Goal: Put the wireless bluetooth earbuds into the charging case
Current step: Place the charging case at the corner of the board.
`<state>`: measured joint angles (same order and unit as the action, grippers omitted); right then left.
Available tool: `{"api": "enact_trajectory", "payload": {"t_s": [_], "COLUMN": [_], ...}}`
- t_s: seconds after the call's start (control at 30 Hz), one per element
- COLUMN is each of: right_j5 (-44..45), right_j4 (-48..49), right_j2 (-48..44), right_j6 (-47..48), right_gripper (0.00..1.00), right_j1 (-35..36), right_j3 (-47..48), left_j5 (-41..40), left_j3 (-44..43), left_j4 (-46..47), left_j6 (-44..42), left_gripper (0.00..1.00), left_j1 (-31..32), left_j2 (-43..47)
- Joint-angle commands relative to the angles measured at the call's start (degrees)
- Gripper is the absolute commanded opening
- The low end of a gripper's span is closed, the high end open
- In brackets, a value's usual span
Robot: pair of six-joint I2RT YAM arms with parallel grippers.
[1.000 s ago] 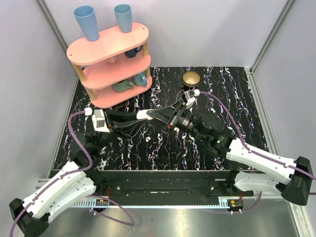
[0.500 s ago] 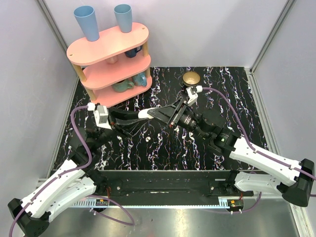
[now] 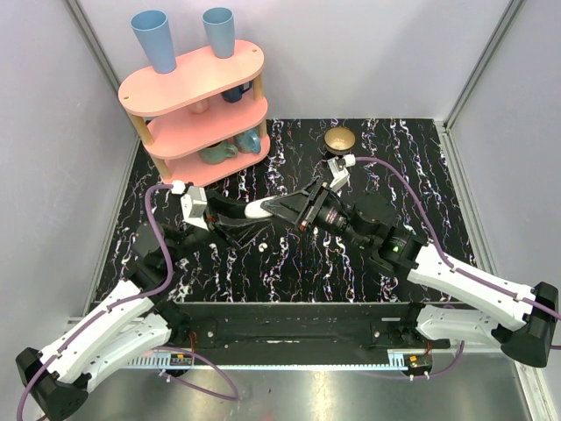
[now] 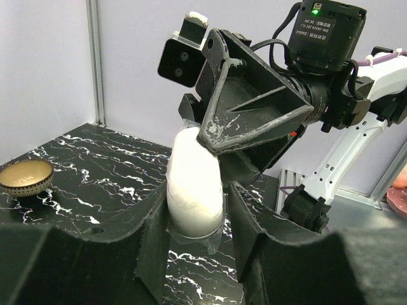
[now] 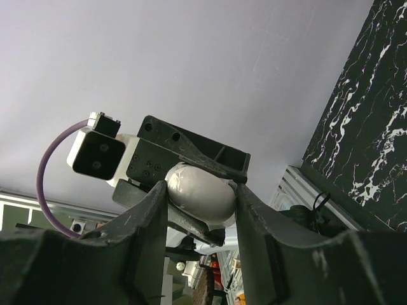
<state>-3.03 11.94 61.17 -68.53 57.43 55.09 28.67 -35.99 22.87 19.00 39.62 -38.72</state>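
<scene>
In the far left corner of the table I count one pink shelf with three tiers. Two blue cups stand on its top, and there are mugs on the lower tiers that I cannot count for certain.

I have two arms in play. The left arm rises from the near left corner, bends at the elbow and reaches right toward the middle of the table. Its left gripper points at the other one, with a finger on either side of the lower end of the charging case. The jaws stand narrow and very close to the case, but I cannot tell whether they press on it.

I count one charging case. It is white and rounded, up in the air over the middle of the table, between the two grippers. Whether its lid is up I cannot tell.

Just nearer than the case, one tiny white earbud lies on the table. It is the only one I can make out.

The right arm stretches from the near right corner, low and long, leftward to the middle. Its right gripper clamps the case, with both fingers touching its sides.

One gold bowl sits near the far edge, beyond the right wrist.
</scene>
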Motion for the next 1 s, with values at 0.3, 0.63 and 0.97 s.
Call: {"api": "enact_trajectory", "payload": {"t_s": [0.3,0.63,0.97], "right_j5": [1.6,2.0,1.8], "right_j4": [7.0,8.6,9.9], "right_j2": [-1.7,-1.3,-0.8], "right_j6": [-2.2,-3.9,-5.9], "right_gripper": [0.15,0.15,0.15], "right_j1": [0.5,0.3,0.0], "right_j3": [-0.8,-1.8,-2.8], "left_j5": [1.0,-0.5,-5.9], "left_j3": [4.3,5.7,7.2], "left_j4": [12.1,17.9,21.2], "left_j6": [4.0,5.1,5.4], "left_gripper": [0.47,0.52,0.53], "left_j1": [0.7,0.8,0.8], "left_j2": [1.8,1.3,2.6]}}
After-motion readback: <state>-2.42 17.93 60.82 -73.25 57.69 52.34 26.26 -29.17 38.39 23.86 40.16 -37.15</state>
